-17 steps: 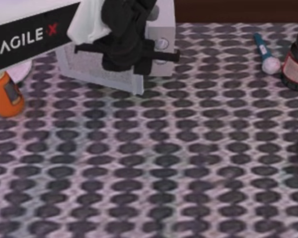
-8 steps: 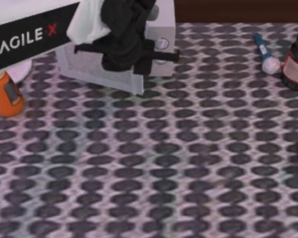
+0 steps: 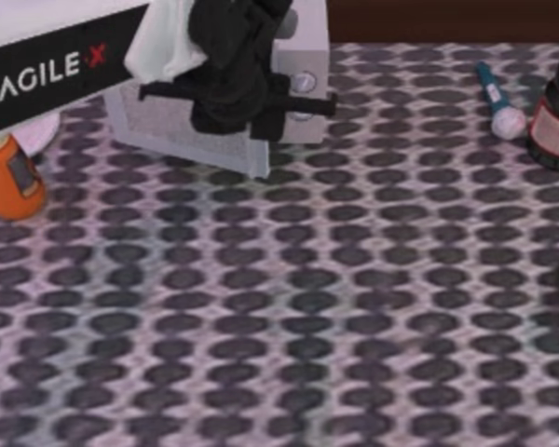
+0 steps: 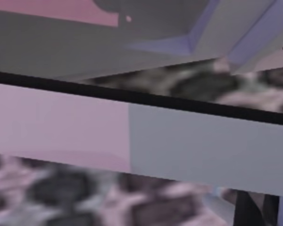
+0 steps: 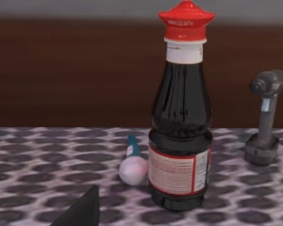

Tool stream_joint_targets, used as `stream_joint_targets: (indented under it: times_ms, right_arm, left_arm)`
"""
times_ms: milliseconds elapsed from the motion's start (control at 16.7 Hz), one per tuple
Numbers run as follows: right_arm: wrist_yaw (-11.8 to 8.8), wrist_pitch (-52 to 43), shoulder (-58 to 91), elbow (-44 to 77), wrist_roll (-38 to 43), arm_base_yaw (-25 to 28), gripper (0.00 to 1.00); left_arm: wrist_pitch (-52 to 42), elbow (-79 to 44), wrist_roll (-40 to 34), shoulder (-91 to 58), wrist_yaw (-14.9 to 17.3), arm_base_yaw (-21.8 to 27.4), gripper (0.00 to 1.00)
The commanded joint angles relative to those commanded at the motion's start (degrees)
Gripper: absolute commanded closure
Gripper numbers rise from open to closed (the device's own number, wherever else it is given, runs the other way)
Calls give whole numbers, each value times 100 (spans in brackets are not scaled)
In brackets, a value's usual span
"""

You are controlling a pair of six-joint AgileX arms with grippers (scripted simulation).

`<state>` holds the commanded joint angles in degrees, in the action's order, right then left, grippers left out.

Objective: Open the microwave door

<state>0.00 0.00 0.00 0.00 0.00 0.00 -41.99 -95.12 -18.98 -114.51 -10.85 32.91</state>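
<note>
The white microwave stands at the table's far left-centre, its two silver knobs facing the front. The microwave door, a grey mesh panel, stands ajar, its free edge swung out toward the front. My left gripper, black, sits on that free edge and is shut on the door. In the left wrist view the door's edge crosses close up, with one dark finger beside it. My right gripper is parked at the right, open, one fingertip showing.
An orange bottle stands at the left edge. At the far right are a teal microphone, a dark sauce bottle with a red cap and a grey drill. The patterned table spreads in front.
</note>
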Motion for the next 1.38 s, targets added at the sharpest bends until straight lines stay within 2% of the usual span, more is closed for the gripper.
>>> stream_joint_targets:
  times_ms: [240,660,1380]
  right_arm:
    - [0,0,0,0,0,0,0]
    - [0,0,0,0,0,0,0]
    - [0,0,0,0,0,0,0]
  left_arm:
    - [45,74,47,46,61,22,100]
    - [316,721,662,507,361,-125,100]
    - [317,721,663,508,361,-125,100]
